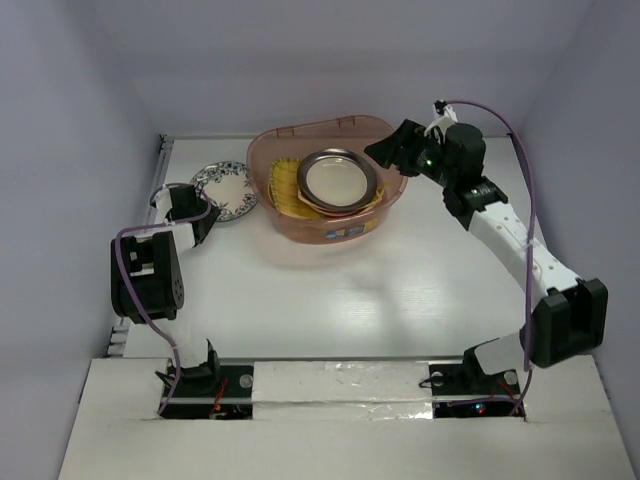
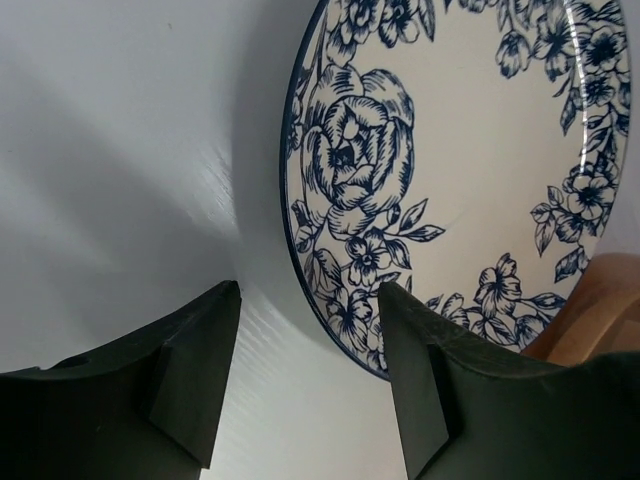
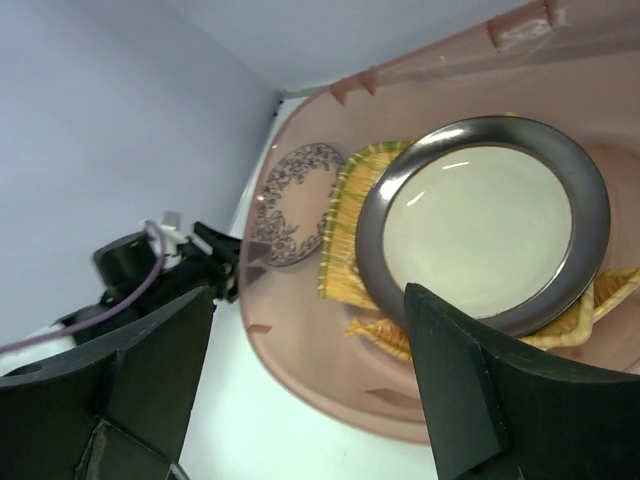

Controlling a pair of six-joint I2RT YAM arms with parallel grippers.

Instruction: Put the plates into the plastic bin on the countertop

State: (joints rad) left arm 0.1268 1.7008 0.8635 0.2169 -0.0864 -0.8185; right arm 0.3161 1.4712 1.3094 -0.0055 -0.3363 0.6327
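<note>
Nearest you, both arm bases sit at the desk [image 1: 380,290] edge. On your left, the left gripper [image 2: 310,292] is low over the white surface. Its fingers [image 2: 195,370] are half open and empty, and the near rim of the blue-white patterned plate [image 2: 450,150] lies flat just ahead of the gap. This plate lies on the desk just left of the plastic bin [image 1: 300,232]. To take it well, you would likely slip one finger under the raised rim and the other over it, close firmly before lifting, then carry it clear above the bin wall. Inside the bin, the dark-rimmed silver plate [image 1: 340,180] rests on the yellow woven square plate [image 1: 283,185]. Farther back, the right gripper [image 3: 308,292] hovers over the bin's right rim, its fingers [image 3: 460,390] wide apart and holding nothing; keep it out of the left arm's path. A small label [image 1: 343,232] with bluish print marks the bin's front wall, but its writing is too small to read.
</note>
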